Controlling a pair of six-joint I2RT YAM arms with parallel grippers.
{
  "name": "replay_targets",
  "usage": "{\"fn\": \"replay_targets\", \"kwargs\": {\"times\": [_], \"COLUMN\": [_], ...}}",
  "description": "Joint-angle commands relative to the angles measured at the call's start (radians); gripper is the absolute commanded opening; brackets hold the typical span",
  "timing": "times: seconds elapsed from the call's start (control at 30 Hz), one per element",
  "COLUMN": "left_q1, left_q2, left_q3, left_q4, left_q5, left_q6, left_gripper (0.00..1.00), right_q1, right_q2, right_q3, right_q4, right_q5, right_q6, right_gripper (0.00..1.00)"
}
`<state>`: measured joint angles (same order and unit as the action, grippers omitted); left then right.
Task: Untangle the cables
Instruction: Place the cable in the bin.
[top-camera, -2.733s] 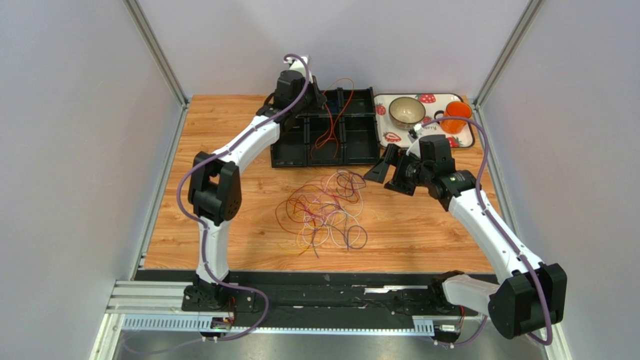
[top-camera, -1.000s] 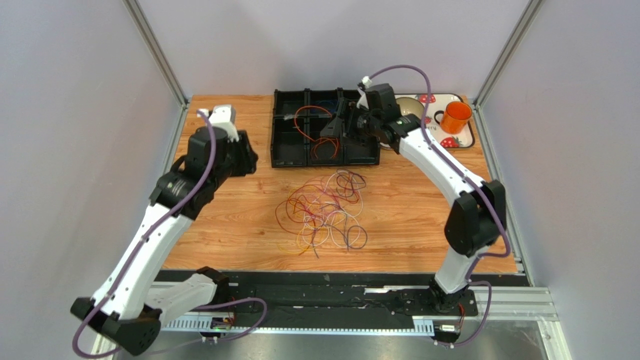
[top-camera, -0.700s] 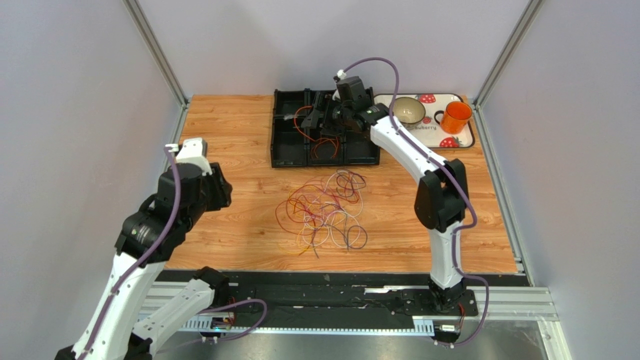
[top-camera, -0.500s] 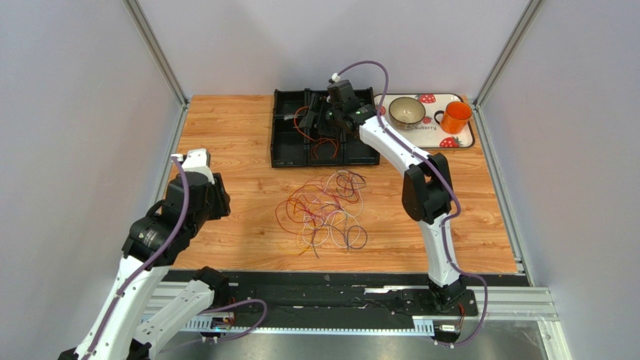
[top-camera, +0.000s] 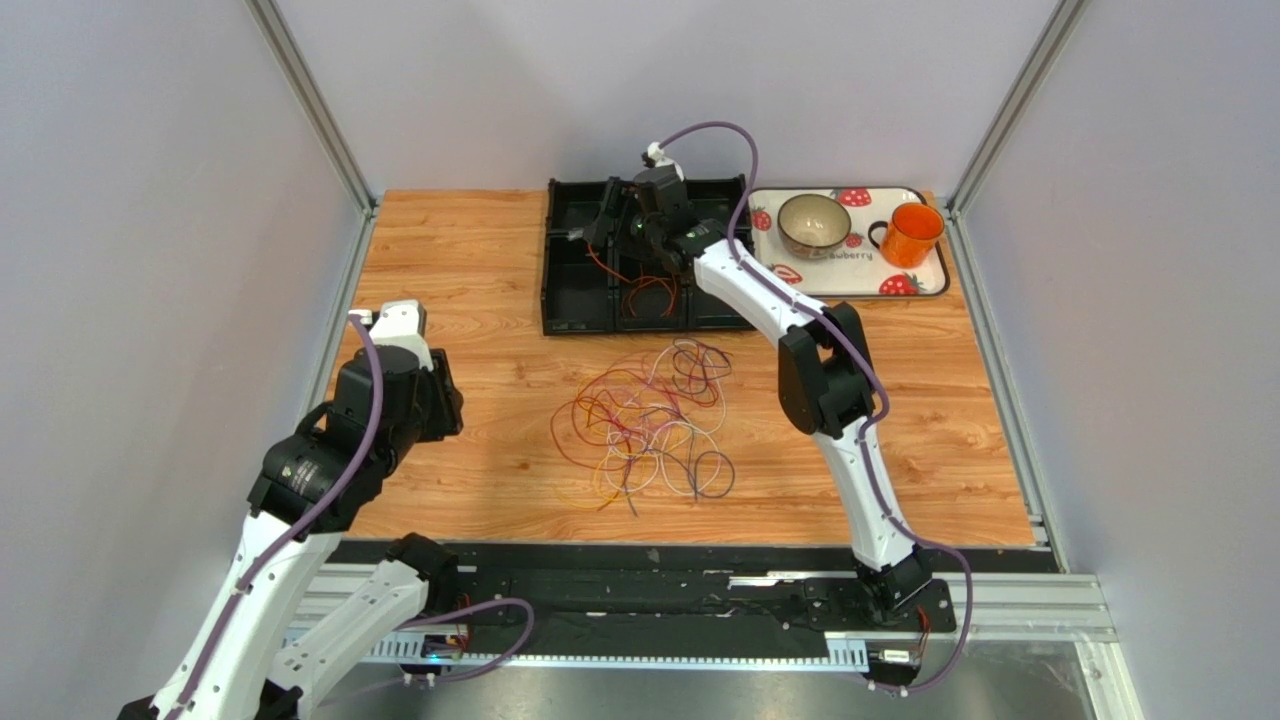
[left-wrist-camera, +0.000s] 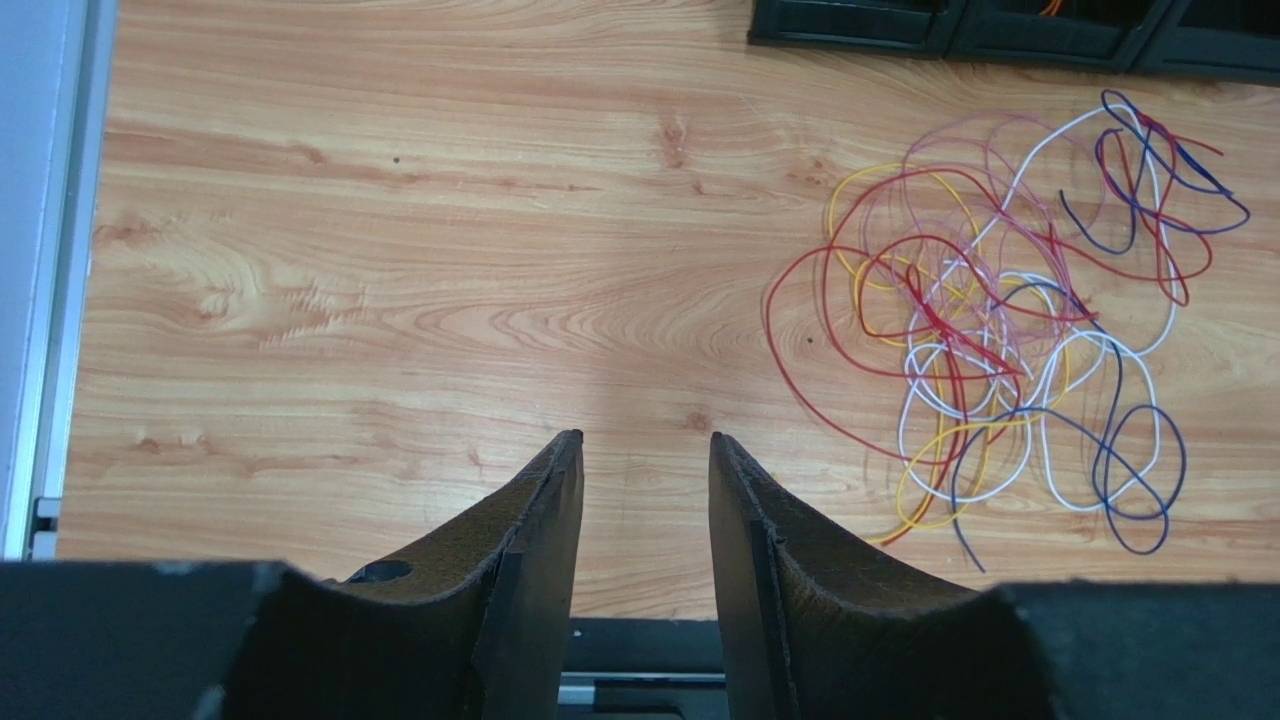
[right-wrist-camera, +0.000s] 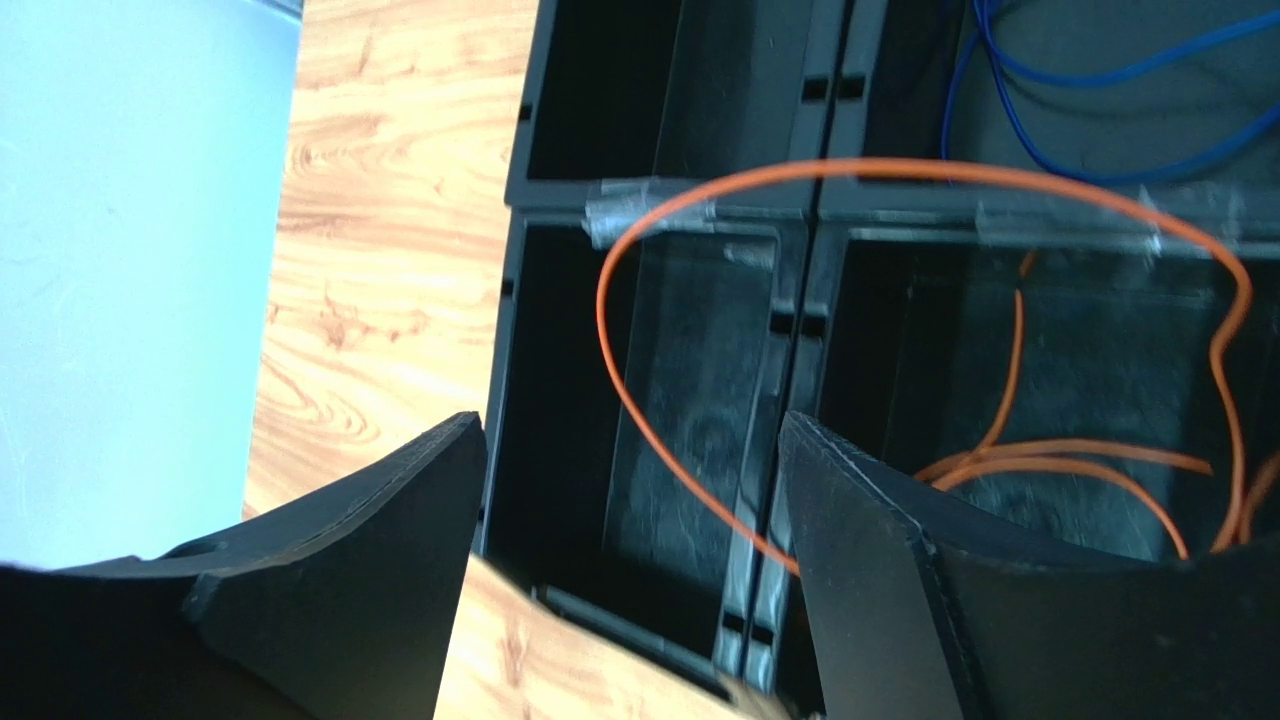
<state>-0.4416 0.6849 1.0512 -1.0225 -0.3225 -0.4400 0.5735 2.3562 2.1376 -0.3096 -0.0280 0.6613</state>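
Note:
The cables (top-camera: 646, 420) lie in a loose tangle of red, purple, yellow, blue and white loops at the middle of the wooden table; they also show in the left wrist view (left-wrist-camera: 1007, 330). One orange cable (right-wrist-camera: 932, 165) lies looped over the dividers of the black compartment tray (top-camera: 579, 308), with a blue cable (right-wrist-camera: 1052, 75) in a far compartment. My left gripper (left-wrist-camera: 642, 450) is open and empty, above bare wood well left of the tangle (top-camera: 445, 402). My right gripper (right-wrist-camera: 631, 435) is open and empty over the tray's left part (top-camera: 609, 222).
A strawberry-print tray (top-camera: 857, 267) at the back right holds a bowl (top-camera: 813, 222) and an orange mug (top-camera: 912, 233). Grey walls close in both sides and the back. A black rail runs along the near edge.
My left arm has pulled back from the black tray to the near left. My right arm has swung from the right side over to the tray. The orange cable now lies differently in the tray.

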Motion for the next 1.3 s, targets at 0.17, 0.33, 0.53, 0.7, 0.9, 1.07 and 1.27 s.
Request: {"fn": "replay_targets", "kwargs": {"times": [0.17,0.33,0.53,0.7,0.9,1.07,1.27], "left_q1": [0.032,0.044,0.061,0.063,0.063,0.063,0.063], "left_q2": [-0.010,-0.008,-0.008,-0.008,-0.008,-0.008,-0.007], "left_q3": [-0.005,-0.008,-0.008,-0.010,-0.010,-0.010,-0.011], "left_q4": [0.038,0.039,0.039,0.039,0.039,0.039,0.039], "left_q5": [0.028,0.034,0.037,0.037,0.036,0.036,0.033], "left_q6": [0.023,0.026,0.024,0.024,0.023,0.024,0.024], "left_gripper": [0.43,0.43,0.42,0.40,0.40,0.40,0.40], "right_q1": [0.012,0.019,0.019,0.020,0.020,0.020,0.011], "right_q2": [0.117,0.161,0.184,0.190,0.167,0.149,0.045], "right_q3": [0.175,0.211,0.225,0.228,0.193,0.163,0.047], "right_q4": [0.122,0.150,0.185,0.191,0.205,0.213,0.227], "right_q5": [0.028,0.068,0.073,0.065,0.066,0.062,0.054], "right_q6": [-0.009,0.000,0.018,0.023,0.021,0.024,0.023], "right_gripper": [0.73,0.68,0.58,0.29,0.08,0.00,0.00]}}
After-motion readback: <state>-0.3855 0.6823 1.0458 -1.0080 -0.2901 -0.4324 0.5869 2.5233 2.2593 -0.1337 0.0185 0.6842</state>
